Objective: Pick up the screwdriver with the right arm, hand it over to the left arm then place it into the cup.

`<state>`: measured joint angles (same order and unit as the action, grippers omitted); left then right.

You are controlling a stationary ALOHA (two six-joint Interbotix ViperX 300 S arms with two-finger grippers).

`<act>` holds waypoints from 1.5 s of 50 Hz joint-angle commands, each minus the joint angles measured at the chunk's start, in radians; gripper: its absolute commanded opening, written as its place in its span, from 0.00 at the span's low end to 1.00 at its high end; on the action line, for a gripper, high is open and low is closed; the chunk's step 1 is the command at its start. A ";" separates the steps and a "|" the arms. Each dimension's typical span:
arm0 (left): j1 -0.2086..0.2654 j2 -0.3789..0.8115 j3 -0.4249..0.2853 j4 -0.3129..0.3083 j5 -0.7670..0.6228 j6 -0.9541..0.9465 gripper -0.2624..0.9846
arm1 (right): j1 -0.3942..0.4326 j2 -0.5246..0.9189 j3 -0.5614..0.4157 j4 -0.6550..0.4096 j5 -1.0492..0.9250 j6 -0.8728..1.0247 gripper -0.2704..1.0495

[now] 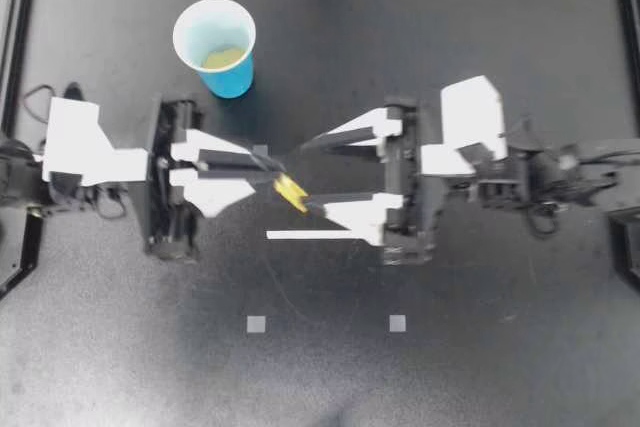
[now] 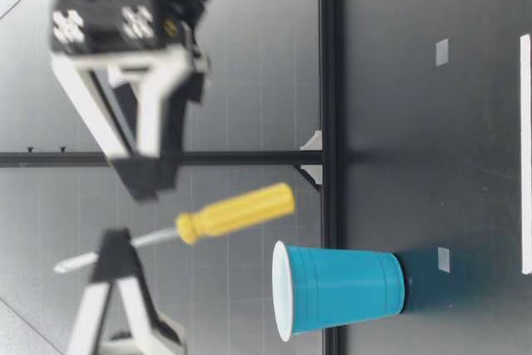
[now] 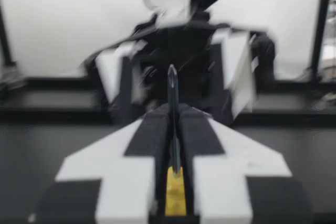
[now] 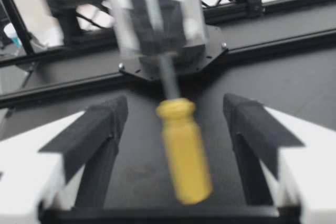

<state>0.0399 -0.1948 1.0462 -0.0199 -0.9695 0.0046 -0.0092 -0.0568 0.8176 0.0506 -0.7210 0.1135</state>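
My left gripper point(image 1: 262, 167) has its fingers pressed shut on the metal shaft of the screwdriver point(image 1: 290, 190). The tool hangs in the air above the tabletop point(image 1: 480, 347), near the cup point(image 1: 215, 45) and on the cup's right side.

My right gripper point(image 1: 303, 175) faces the left one from the far side of the tool. Its fingers are spread wide, one on each side of the yellow handle. In the right wrist view there is a clear gap between the handle and either finger, so only the left fingers carry the tool.

In the low view the screwdriver is tilted. The butt of its handle is the lowest part, about level with the cup's rim, and the tip points up and toward the cup's side. The left fingers cross the shaft between the tip and the handle's collar.

In the left wrist view the shaft rises out of the closed fingers, and a strip of yellow shows in the slit between them.

The cup is blue outside and white inside, and it stands upright on the tabletop with its mouth open upward.
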 commanded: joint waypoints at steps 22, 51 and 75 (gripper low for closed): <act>0.322 -0.181 0.092 -0.290 0.018 0.383 0.26 | -0.006 -0.215 0.120 0.011 -0.043 -0.005 0.75; 0.380 0.000 0.060 -0.296 0.018 0.331 0.27 | -0.006 -0.224 0.124 0.011 -0.044 -0.003 0.75; 0.380 0.015 0.040 -0.290 0.067 0.301 0.70 | -0.006 -0.218 0.124 0.011 -0.044 0.003 0.75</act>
<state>0.4157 -0.1626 1.1091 -0.3129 -0.9066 0.3083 -0.0107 -0.2608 0.9511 0.0614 -0.7547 0.1150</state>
